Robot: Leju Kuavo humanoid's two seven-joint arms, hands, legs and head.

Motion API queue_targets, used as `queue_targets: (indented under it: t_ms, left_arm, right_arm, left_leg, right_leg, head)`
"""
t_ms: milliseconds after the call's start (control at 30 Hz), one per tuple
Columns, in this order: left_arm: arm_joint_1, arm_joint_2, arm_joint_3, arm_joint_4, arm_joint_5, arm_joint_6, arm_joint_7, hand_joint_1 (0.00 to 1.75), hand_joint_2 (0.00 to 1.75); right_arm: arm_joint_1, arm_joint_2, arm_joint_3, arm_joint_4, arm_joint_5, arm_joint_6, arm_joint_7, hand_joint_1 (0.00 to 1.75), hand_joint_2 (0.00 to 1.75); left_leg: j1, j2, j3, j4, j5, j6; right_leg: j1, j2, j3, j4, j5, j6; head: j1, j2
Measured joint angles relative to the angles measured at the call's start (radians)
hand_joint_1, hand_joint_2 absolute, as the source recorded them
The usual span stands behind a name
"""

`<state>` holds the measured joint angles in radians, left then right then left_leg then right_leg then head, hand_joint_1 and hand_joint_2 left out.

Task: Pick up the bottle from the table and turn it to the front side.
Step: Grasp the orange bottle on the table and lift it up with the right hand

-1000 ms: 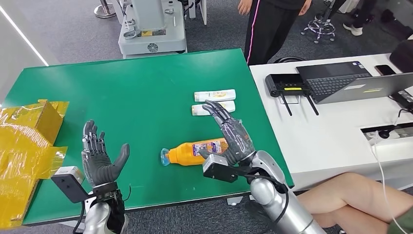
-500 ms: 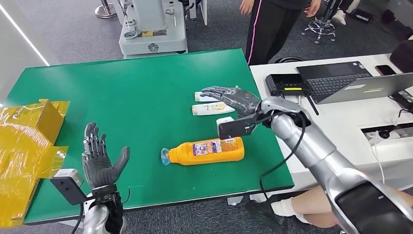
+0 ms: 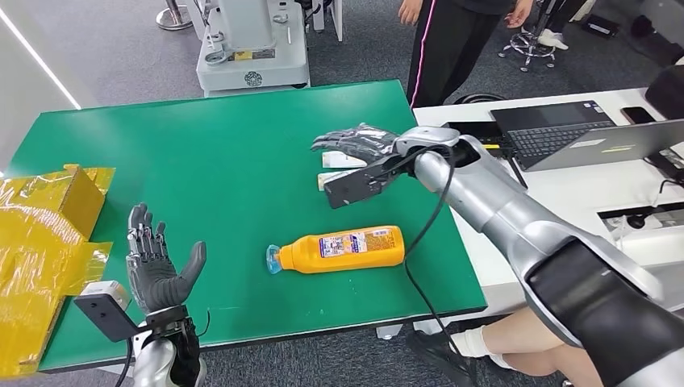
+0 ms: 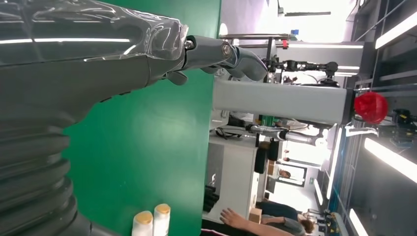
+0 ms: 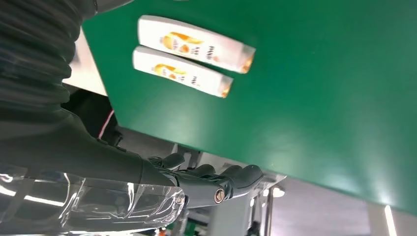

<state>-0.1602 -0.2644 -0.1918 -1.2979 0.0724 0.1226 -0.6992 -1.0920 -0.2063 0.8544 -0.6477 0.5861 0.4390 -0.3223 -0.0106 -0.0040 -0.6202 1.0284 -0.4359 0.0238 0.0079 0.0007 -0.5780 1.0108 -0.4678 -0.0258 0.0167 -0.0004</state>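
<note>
Lying on its side near the front edge of the green table (image 3: 202,153), the orange bottle (image 3: 347,249) you are after rests untouched, its blue cap (image 3: 273,260) pointing toward the robot's left and its printed label facing up. Neither hand is on it.

Your right hand (image 3: 357,143) hangs above the table beyond the bottle, palm down, fingers stretched out flat and apart, holding nothing. It hovers over two small white tubes (image 3: 348,170) that lie side by side, parallel and touching or nearly so; from the right wrist view you see those tubes (image 5: 194,59) on the green surface with their orange caps at one end, and the dark fingertips (image 5: 231,178) of the hand extended well clear of them. The silver right arm (image 3: 516,218) reaches in from the lower right, a black cable looping beneath it past the bottle's base.

Your left hand (image 3: 157,266) stands upright at the table's near left corner, palm turned toward the bottle, thumb splayed and fingers spread, empty and well apart from the bottle. In the left wrist view its fingers (image 4: 226,54) stretch out over the green top.

To the left, crumpled yellow wrapping (image 3: 44,242) lies across the table edge. On the adjoining white desk (image 3: 548,218) sit a laptop (image 3: 581,133) and a black router (image 3: 476,139). A person in black trousers (image 3: 444,48) stands beyond the table, and a bare knee (image 3: 556,322) shows at lower right.
</note>
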Motion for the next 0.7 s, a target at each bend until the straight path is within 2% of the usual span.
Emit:
queue_targets:
  t_ms: [100,200,500,700]
  left_arm:
    - [0.0,0.0,0.0,-0.001,0.004,0.007,0.0,0.0,1.75]
    - [0.0,0.0,0.0,-0.002,0.012,0.011,0.0,0.0,1.75]
    - [-0.002,0.0,0.0,-0.002,0.037,0.036,0.0,0.0,1.75]
    - [-0.002,0.004,0.0,-0.002,0.045,0.045,0.0,0.0,1.75]
  right_arm:
    - [-0.031,0.041,0.061,0.059,-0.003,0.035,0.014,0.0,1.75]
    - [-0.045,0.055,0.112,0.096,-0.01,0.061,0.016,0.0,1.75]
    - [-0.057,0.041,0.249,0.135,-0.101,0.156,0.031,0.0,1.75]
    - [-0.07,0.034,0.342,0.147,-0.12,0.179,0.066,0.0,1.75]
  left_leg:
    - [0.001,-0.002,0.0,0.0,0.0,0.0]
    - [0.001,-0.004,-0.001,0.0,0.0,0.0]
    - [0.0,-0.003,-0.001,0.001,0.0,0.001]
    - [0.0,-0.002,-0.001,0.001,0.0,0.001]
  right_leg:
    - [0.0,-0.002,0.0,0.0,0.0,0.0]
    - [0.001,-0.004,0.0,0.0,0.0,0.0]
    - [0.0,-0.003,0.0,-0.001,0.0,0.001]
    - [0.0,-0.003,0.0,-0.001,0.0,0.001]
  head:
    - [0.0,0.0]
    - [0.0,0.0]
    - [0.0,0.0]
    - [0.0,0.0]
